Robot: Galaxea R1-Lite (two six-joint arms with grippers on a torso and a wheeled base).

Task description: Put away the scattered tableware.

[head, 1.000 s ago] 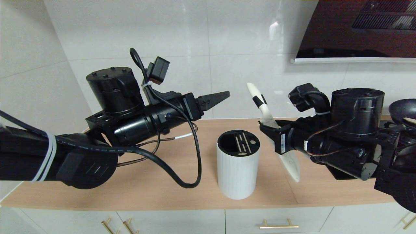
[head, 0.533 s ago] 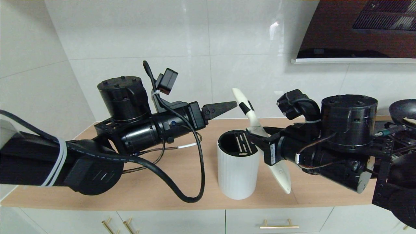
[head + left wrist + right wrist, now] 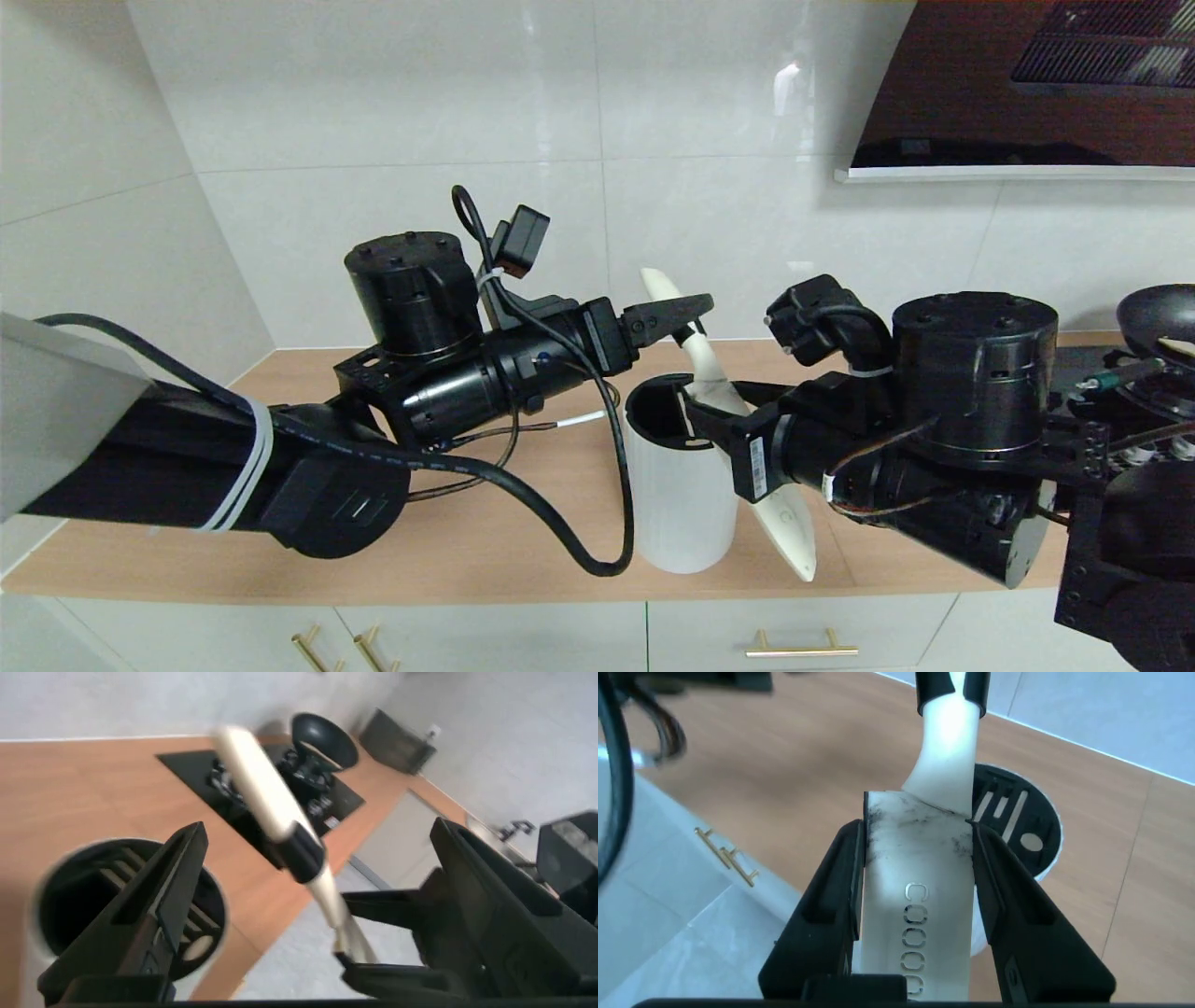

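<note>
Grips knife (image 3: 702,359) by blade in right end effector (image 3: 915,854); presents handle, tilted upward, between wide-open left end effector (image 3: 313,873) fingers.

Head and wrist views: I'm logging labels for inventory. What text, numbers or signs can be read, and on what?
Nothing is readable.
White sticker on the right gripper: print too small to read.
Blade of the knife: a row of oval marks, not clearly letters.

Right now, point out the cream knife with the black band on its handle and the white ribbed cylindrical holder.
cream knife (image 3: 708,362): head view, on its handle.
white ribbed holder (image 3: 677,509): head view, on its side wall.
</note>
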